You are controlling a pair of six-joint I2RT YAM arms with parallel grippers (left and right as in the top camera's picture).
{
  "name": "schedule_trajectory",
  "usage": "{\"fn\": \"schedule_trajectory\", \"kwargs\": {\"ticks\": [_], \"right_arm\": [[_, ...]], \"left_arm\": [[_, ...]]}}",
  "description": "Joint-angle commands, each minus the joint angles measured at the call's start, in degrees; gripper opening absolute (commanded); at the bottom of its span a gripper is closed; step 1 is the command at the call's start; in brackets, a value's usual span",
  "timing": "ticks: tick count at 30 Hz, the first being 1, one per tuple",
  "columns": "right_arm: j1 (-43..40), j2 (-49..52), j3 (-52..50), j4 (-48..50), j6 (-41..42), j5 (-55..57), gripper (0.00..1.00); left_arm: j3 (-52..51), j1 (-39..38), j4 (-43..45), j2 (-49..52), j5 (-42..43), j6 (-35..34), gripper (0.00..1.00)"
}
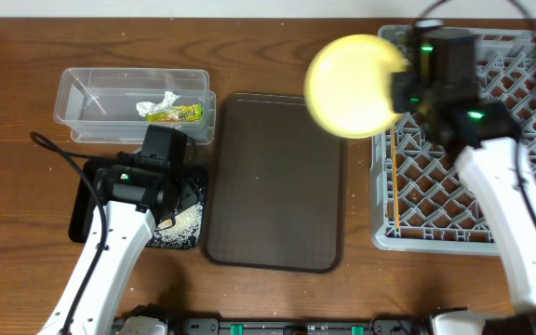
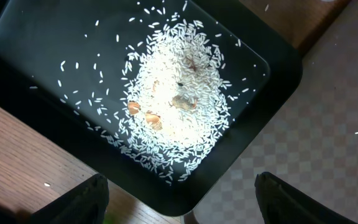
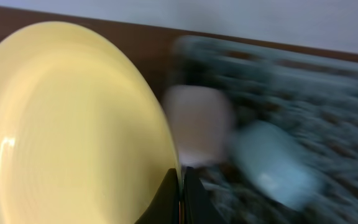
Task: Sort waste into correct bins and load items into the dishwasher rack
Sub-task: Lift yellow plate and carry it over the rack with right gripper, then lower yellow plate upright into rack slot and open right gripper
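Note:
My right gripper (image 1: 404, 91) is shut on the rim of the yellow round plate (image 1: 354, 86) and holds it in the air at the left edge of the grey dishwasher rack (image 1: 435, 240). In the right wrist view the plate (image 3: 67, 124) fills the left side, pinched in my jaws (image 3: 182, 186); a blurred white bowl (image 3: 197, 127) and light blue bowl (image 3: 272, 162) lie in the rack behind. My left gripper (image 2: 179, 193) is open above the black tray (image 2: 272, 68) holding rice scraps (image 2: 179, 106). The clear tub (image 1: 87, 93) holds the wrapper (image 1: 177, 114) and tissue (image 1: 161, 103).
The large dark brown serving tray (image 1: 277, 181) lies in the middle of the table between the black tray (image 1: 87, 209) and the rack. Chopsticks (image 1: 395, 177) lie along the rack's left side.

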Motion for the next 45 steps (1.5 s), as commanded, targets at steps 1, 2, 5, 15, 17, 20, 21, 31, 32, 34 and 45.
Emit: {"fn": "schedule_trajectory", "kwargs": {"ticks": [1,2,5,15,17,20,21,31,32,34,45], "right_arm": [[-3.4,-2.1,0.3,-2.7,-3.5,12.2,0.01],[-4.1,-2.4,0.3,-3.7,-3.6,15.0,0.01],[-5.7,-2.5,0.3,-6.6,-3.6,24.9,0.01],[-5.9,-2.1,0.2,-17.5,-4.0,33.0,0.01],[-5.9,-1.8,0.2,-18.2,-4.0,33.0,0.01],[-5.8,-1.2,0.2,-18.2,-3.4,33.0,0.01],[-5.8,-1.0,0.2,-18.3,-3.4,33.0,0.01],[-5.8,3.2,0.2,-17.2,-10.3,33.2,0.01],[-5.8,3.5,0.2,-16.5,-10.4,33.1,0.01],[-5.7,3.7,0.2,-15.4,-11.4,32.0,0.01],[-3.9,3.7,0.2,-11.1,-11.6,15.8,0.26]], "left_arm": [[-0.3,0.3,-0.3,0.3,-1.2,-0.1,0.79],[-0.3,0.3,-0.3,0.3,-1.2,-0.1,0.78],[-0.3,0.3,-0.3,0.3,-1.1,-0.1,0.78],[-0.3,0.3,-0.3,0.3,-1.2,-0.1,0.78],[-0.3,0.3,-0.3,0.3,-1.1,-0.1,0.79],[-0.3,0.3,-0.3,0.3,-1.1,-0.1,0.78],[-0.3,0.3,-0.3,0.3,-1.1,-0.1,0.79],[-0.3,0.3,-0.3,0.3,-1.1,-0.1,0.79],[-0.3,0.3,-0.3,0.3,-1.1,-0.2,0.79],[-0.3,0.3,-0.3,0.3,-1.1,-0.1,0.78],[-0.3,0.3,-0.3,0.3,-1.1,-0.2,0.78]]}}
